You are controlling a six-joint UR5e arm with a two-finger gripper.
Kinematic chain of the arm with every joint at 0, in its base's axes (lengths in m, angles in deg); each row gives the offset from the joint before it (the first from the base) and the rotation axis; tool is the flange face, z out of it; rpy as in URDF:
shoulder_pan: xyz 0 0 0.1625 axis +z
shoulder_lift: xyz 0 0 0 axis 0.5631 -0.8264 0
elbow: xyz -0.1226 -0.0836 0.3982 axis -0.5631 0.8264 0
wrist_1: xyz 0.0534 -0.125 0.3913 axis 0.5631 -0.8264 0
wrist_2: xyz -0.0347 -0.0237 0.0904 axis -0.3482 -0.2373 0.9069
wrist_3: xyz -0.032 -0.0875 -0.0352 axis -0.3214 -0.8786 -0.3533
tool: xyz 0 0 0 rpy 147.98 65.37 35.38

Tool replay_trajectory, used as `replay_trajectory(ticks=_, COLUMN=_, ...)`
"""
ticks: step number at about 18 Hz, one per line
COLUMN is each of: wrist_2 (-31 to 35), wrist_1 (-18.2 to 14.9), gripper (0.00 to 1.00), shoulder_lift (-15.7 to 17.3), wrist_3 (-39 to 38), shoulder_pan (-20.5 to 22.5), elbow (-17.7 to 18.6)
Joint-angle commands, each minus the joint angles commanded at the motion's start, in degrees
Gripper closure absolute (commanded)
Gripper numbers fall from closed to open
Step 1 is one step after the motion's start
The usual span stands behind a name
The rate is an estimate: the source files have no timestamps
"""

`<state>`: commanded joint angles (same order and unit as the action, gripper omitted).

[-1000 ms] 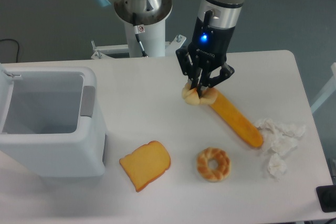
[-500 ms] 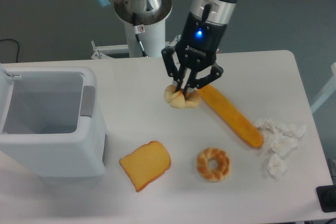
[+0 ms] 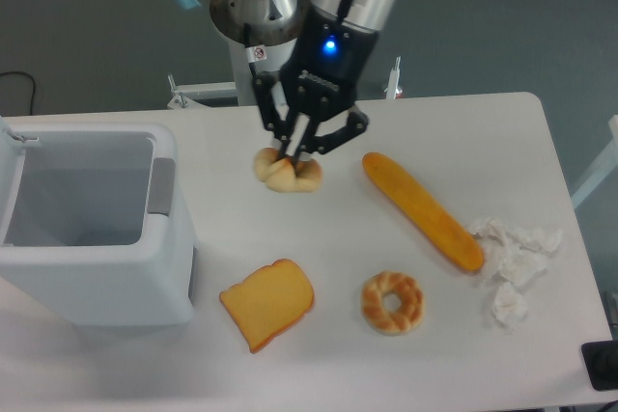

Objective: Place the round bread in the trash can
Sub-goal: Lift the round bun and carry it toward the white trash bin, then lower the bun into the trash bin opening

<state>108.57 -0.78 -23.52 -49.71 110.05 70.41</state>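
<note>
1. Bread (image 3: 286, 173), the round lumpy bun, sits pinched between our fingers (image 3: 294, 155), carried above the counter (image 3: 502, 123).
2. We hold it from the top so it can drop freely.
3. Our trash can (image 3: 92, 229) waits open at far left, well apart.

The bun (image 3: 286, 173) under the fingers (image 3: 293, 145) looked soft and bumpy, with a dull skin. The gripper (image 3: 297, 149) was black and a bit shiny, like hard plastic. Far left of the fingers, the bin (image 3: 97, 287) was smooth white plastic. To the right, the long bread (image 3: 422, 210) looked smooth, and the paper (image 3: 512, 258) was white and crumpled. The table (image 3: 222, 209) was smooth and matt.
</note>
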Motion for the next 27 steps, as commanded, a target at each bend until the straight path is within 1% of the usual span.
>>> replay_trajectory(ticks=5, wrist_2=-0.09, wrist_1=-0.09, gripper=0.92, shoulder_lift=0.44, wrist_3=-1.85, shoulder_pan=-2.99, elbow=0.09)
replay_trajectory(ticks=9, wrist_2=-0.26, wrist_1=0.00, gripper=0.92, shoulder_lift=0.53, wrist_3=-5.54, shoulder_pan=-5.10, elbow=0.09)
replay_trajectory(ticks=15, wrist_2=-3.34, wrist_1=0.00, gripper=0.92, shoulder_lift=0.79, wrist_3=-11.96, shoulder_pan=-7.73, elbow=0.18)
replay_trajectory(ticks=21, wrist_2=-3.69, wrist_1=0.00, gripper=0.92, shoulder_lift=0.62, wrist_3=-13.98, shoulder_pan=-11.60, elbow=0.70)
replay_trajectory(ticks=27, wrist_2=-3.69, wrist_1=0.00, gripper=0.91, shoulder_lift=0.44, wrist_3=-16.00, shoulder_pan=-14.06, elbow=0.79)
